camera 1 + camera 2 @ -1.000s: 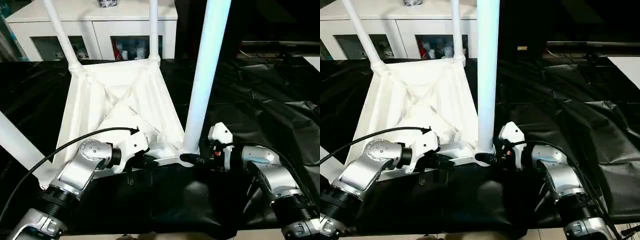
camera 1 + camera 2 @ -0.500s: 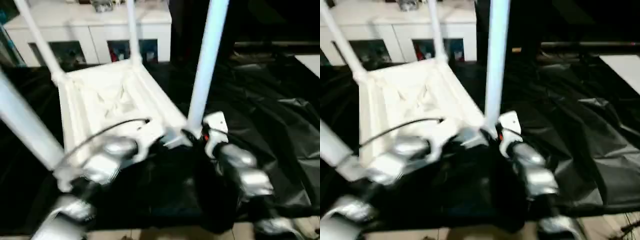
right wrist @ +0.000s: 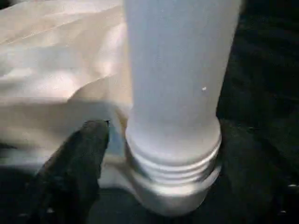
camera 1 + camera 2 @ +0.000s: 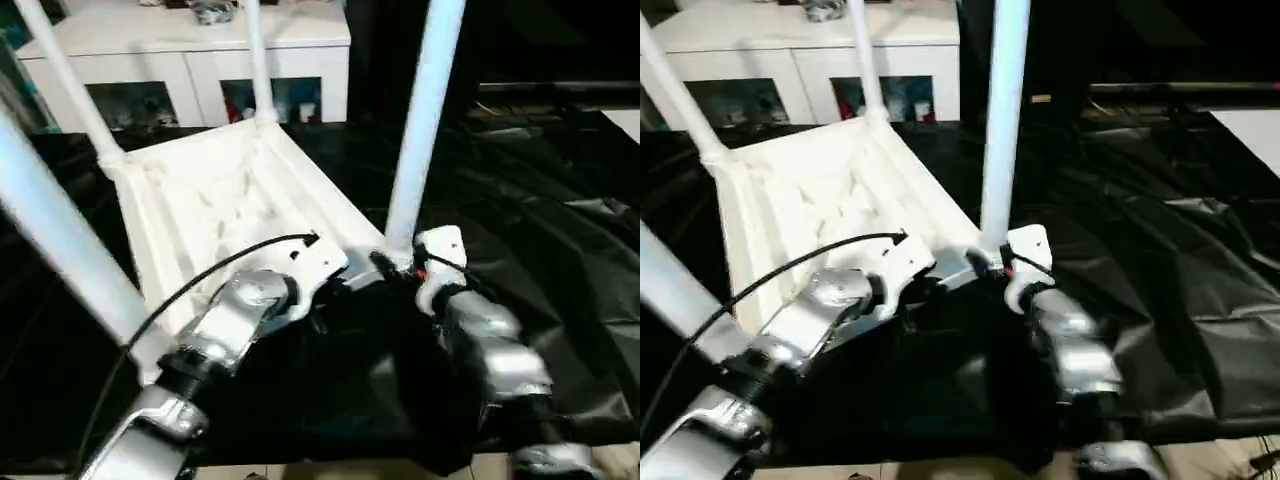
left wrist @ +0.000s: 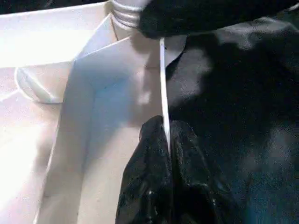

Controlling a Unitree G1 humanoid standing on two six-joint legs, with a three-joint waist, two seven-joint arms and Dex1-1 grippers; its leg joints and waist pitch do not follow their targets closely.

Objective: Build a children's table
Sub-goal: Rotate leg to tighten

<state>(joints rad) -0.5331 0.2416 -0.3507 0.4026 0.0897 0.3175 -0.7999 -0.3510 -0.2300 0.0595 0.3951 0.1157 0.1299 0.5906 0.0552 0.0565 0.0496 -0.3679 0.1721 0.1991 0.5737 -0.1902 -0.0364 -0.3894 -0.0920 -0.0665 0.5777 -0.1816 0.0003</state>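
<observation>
The children's table [image 4: 220, 200] lies upside down on the black sheet, all white, with its legs pointing up. My left gripper [image 5: 166, 128] is shut on the thin near rim [image 5: 162, 84] of the top, close to the near right corner. My right gripper [image 4: 393, 265] stands open around the foot of the near right leg [image 4: 420, 140]. In the right wrist view one black finger [image 3: 79, 158] stands a little apart from that leg [image 3: 177, 84] and its ringed socket [image 3: 173, 186]. The other finger is hidden.
A crumpled black sheet [image 4: 540, 200] covers the ground around the table. A white cabinet [image 4: 190, 60] with glass-fronted compartments stands behind it. The near left leg [image 4: 50, 230] leans across the picture's left side, above my left arm.
The table has swung round: its far corners have shifted left and its near right corner has moved away from me. Both grippers have gone along with that corner. The view has also shifted.
</observation>
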